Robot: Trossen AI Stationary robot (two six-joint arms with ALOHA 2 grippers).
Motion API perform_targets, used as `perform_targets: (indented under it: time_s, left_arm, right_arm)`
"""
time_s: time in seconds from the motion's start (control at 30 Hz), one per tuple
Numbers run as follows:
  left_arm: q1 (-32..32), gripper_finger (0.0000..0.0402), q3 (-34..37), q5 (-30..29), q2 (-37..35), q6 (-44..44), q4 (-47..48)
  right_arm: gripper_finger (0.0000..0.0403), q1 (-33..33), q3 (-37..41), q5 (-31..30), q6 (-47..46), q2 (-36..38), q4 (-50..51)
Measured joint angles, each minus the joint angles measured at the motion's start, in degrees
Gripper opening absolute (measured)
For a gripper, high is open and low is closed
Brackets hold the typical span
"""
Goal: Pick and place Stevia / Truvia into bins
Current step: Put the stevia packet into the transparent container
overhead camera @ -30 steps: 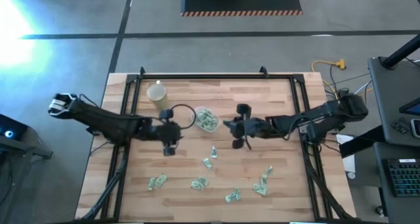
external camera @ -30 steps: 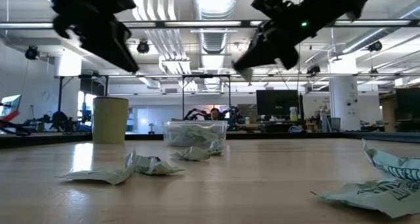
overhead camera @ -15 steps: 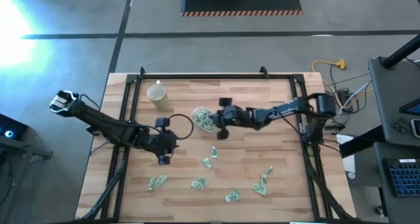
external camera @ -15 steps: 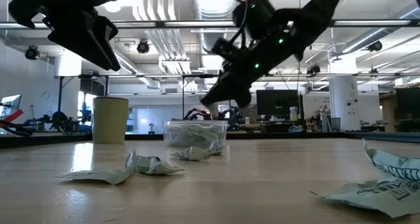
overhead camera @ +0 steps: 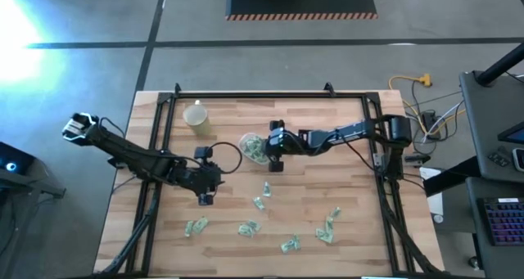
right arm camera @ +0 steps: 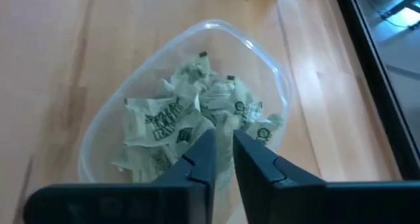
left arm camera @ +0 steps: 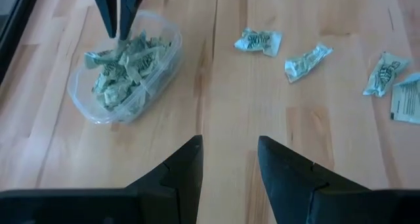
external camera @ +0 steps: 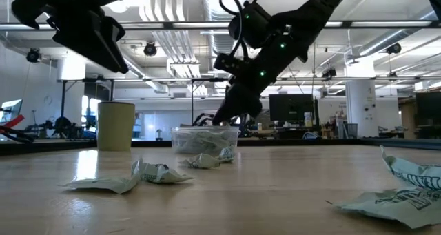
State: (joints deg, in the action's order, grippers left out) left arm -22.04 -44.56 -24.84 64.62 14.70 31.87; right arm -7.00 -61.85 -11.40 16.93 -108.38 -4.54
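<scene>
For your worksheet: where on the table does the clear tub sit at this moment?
In the high view the clear tub sits near the table's middle, toward its far edge, between the pale cup and the right gripper, whose fingers hang over its rim.

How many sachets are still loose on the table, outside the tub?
At least 9 loose sachets in the high view: two mid-table below the tub, two lower left, two lower centre, at least three lower right; overlaps may hide more.

Tub [overhead camera: 255,149] sits centre of counter [overhead camera: 344,181], sachets [right arm camera: 197,129] piled in it. Cup [overhead camera: 196,115] to its upper left. Loose sachets [overhead camera: 260,195] spread across lower half of frame. Right gripper [overhead camera: 268,146] over tub's right rim; left gripper [overhead camera: 205,199] lower left of tub.
</scene>
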Motion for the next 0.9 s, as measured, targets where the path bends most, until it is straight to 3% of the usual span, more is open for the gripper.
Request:
perform_targets:
  time_s: [0.23,0.4,0.63,0.9]
  left_arm:
    - [0.0,0.013,0.5,0.1,0.0,0.3,-2.3]
    - [-1.2,0.013,3.5,2.5,0.0,7.1,-3.0]
    - [-8.1,0.013,6.2,10.8,3.0,19.7,-2.5]
    - [-17.3,0.013,4.2,12.6,9.2,33.8,-2.0]
  right_arm:
    - [0.0108,0.0,-0.6,1.1,0.2,0.8,2.3]
    - [0.0135,0.9,-2.8,1.2,0.8,3.3,10.0]
    - [0.0139,4.2,-2.8,1.5,0.8,8.3,15.3]
    - [0.0127,8.6,-1.2,1.6,0.1,14.6,20.3]
